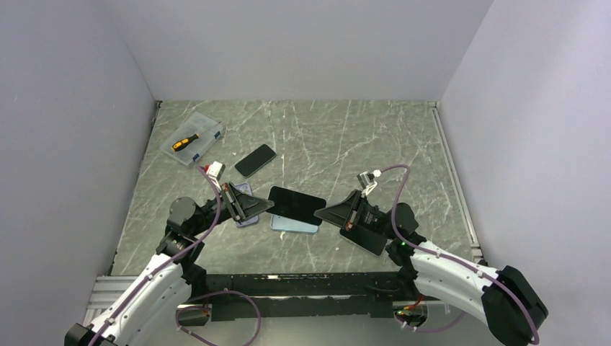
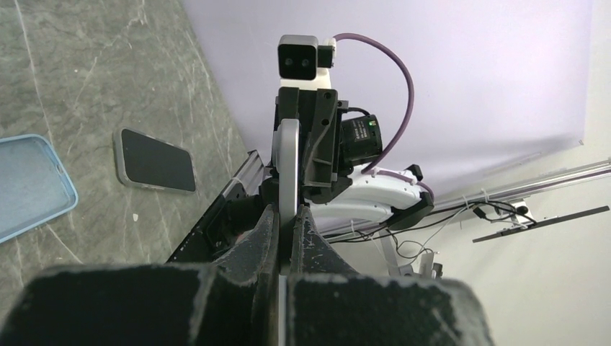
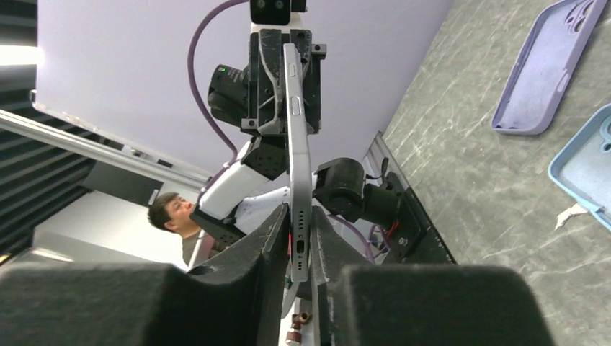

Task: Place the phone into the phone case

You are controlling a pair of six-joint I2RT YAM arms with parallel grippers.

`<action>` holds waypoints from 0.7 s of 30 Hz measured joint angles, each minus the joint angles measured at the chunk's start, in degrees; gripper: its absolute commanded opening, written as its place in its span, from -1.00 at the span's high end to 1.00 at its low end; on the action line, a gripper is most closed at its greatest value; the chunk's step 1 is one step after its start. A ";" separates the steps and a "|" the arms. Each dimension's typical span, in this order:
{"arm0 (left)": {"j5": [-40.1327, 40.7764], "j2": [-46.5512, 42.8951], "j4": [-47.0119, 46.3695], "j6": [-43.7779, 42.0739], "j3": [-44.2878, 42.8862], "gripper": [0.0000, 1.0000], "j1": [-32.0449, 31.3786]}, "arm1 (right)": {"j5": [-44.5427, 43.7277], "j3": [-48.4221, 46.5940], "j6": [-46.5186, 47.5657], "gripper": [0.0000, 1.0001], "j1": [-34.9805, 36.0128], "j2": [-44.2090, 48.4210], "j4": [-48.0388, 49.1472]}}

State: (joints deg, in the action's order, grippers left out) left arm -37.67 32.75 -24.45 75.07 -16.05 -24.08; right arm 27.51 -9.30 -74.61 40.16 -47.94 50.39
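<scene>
The phone point(image 1: 296, 204) is held clear of the bench point(image 1: 346, 137) near the middle of the overhead view, dark screen up and roughly level, gripped at both short ends. The left gripper point(image 1: 269, 206) comes in from the left of the frame with its jaws pinching the phone's end. In its own wrist view the phone's thin pale edge point(image 2: 288, 169) stands straight up between the two black fingers point(image 2: 261, 234). The right gripper point(image 1: 318, 213) comes in from the right and its jaws pinch the opposite end. Its wrist view shows the metal side point(image 3: 297, 137), with buttons and port holes, clamped between the fingers. Directly beneath the phone, lying flat on the bench with its hollow side up, is the blue case point(image 1: 294, 225), partly covered by the phone from above. The purple case point(image 1: 245, 218) lies just left of it, under the left gripper, also hollow side up. A second phone point(image 1: 255, 160) rests screen up farther back, left of centre. A third phone point(image 1: 369, 234) lies under the right arm's wrist. In the upper left of the bench sits a clear box point(image 1: 193, 140) holding an orange-and-black screwdriver point(image 1: 185, 142).
</scene>
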 measured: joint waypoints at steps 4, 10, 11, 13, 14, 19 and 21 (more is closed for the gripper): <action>-0.04 0.02 -0.26 0.42 0.02 1.00 -0.02 | -0.20 -0.09 -0.55 1.00 0.33 -0.09 0.52; -0.24 0.13 0.00 0.42 0.02 0.64 -0.02 | -0.63 -0.17 0.07 1.00 0.59 0.85 -0.52; -0.31 0.13 0.44 0.13 0.02 0.47 -0.02 | -0.85 -0.17 0.33 1.00 0.70 1.33 -1.16; -0.28 0.09 2.10 -1.01 -0.02 0.12 -0.13 | -1.25 -0.20 1.20 1.00 0.96 2.34 -2.54; -0.28 0.00 3.52 -1.77 -0.07 -0.05 -0.17 | -1.53 -0.39 1.99 1.00 1.14 3.19 -4.04; 0.00 -0.48 12.48 -5.84 -1.62 -0.43 -0.28 | -2.95 -3.26 7.06 1.00 1.27 7.21 -14.69; 0.55 -0.55 17.86 -8.61 -4.00 -0.82 -0.28 | -3.48 -5.44 9.46 1.00 1.25 8.66 -19.23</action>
State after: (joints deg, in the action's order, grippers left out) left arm -37.12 32.21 -6.59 66.46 -20.05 -24.36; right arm 24.03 -14.74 -65.14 41.41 -39.29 31.16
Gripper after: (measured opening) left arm 0.701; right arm 0.048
